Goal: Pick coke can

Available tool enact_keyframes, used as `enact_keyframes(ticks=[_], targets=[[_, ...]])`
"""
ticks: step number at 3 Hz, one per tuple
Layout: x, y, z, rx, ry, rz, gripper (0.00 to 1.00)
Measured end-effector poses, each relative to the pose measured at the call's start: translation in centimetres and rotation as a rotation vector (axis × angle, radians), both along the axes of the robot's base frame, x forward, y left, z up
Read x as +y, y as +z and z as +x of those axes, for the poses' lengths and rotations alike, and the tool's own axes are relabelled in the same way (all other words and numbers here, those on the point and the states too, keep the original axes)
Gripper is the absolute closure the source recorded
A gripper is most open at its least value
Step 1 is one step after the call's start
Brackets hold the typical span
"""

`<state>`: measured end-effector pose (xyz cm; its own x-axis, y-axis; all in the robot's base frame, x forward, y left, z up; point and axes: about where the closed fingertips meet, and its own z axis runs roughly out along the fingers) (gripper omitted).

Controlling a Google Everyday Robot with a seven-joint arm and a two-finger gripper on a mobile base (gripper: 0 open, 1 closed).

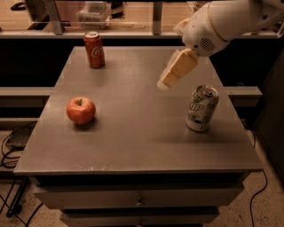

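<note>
While coke can [94, 49] stands back-left, gripper [163, 84] hovers well apart, grip state unclear

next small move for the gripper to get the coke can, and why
Probably shift the gripper left and farther back: it hangs in the air near the white-and-green can, while the coke can stands upright near the far left corner.

I note the gripper [165, 83] hanging above the right half of the table [133, 146], seen from one side only. The arm [226, 20] runs out at the top and right edges. The clear bin [93, 12] behind is cropped at the top, and its contents are probably unreadable. The lowest drawer [140, 217] is cut by the bottom edge
</note>
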<state>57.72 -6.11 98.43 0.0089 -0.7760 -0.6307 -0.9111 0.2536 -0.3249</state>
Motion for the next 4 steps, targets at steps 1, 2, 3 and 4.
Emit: enact_keyframes(ticks=[1,2,3,4], targets=[[2.2,-0.5,1.4,-0.016,0.003,0.045,0.0],[4.6,-1.5,4.0,-0.027,-0.022,0.11,0.0],[7.6,-3.7,7.9,-0.013,-0.057,0.197,0.0],[9.4,-5.0,10.0,0.004,-0.074,0.237,0.0]])
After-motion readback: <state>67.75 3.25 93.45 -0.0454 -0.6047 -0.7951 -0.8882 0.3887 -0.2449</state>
